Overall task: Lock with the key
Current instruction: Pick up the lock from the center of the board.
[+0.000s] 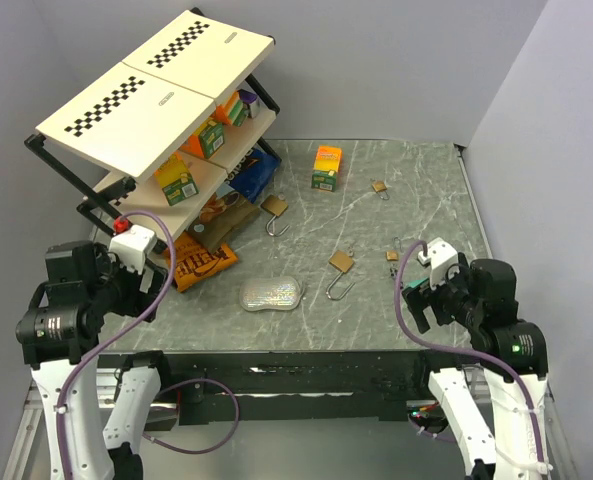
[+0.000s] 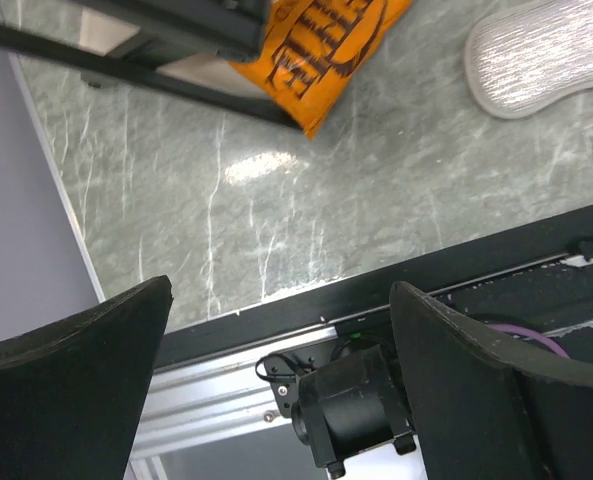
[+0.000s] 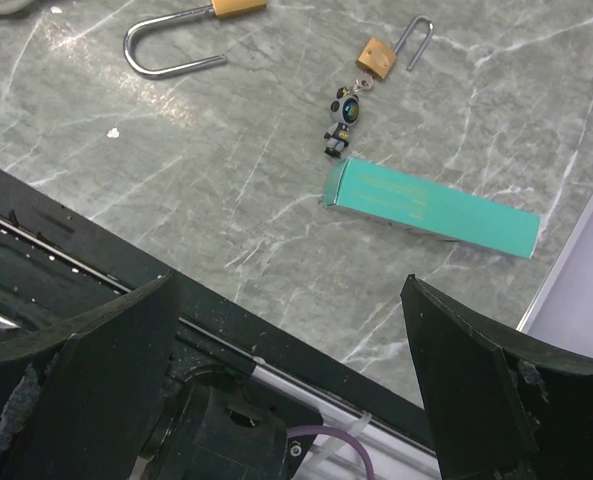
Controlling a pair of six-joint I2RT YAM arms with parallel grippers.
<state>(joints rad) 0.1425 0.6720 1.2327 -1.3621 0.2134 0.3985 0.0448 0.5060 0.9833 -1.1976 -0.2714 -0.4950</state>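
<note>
Right gripper (image 3: 286, 385) hangs spread and empty over the near edge of the desk (image 3: 176, 160) — the left gripper (image 2: 276, 400) likewise. Just ahead lies a small brass padlock (image 3: 376, 57), shackle open, with a figure keyring (image 3: 344, 118) at its base, beside a teal box (image 3: 431, 208). Nothing is locked — seemingly the whole task remains.

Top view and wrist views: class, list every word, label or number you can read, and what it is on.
None reads clearly.
Orange bag: big brown letters, cut off, unreadable.
White boards: small labels, too small.
Shelf boxes: print too small.
Teal box: faint print, blurred.
</note>
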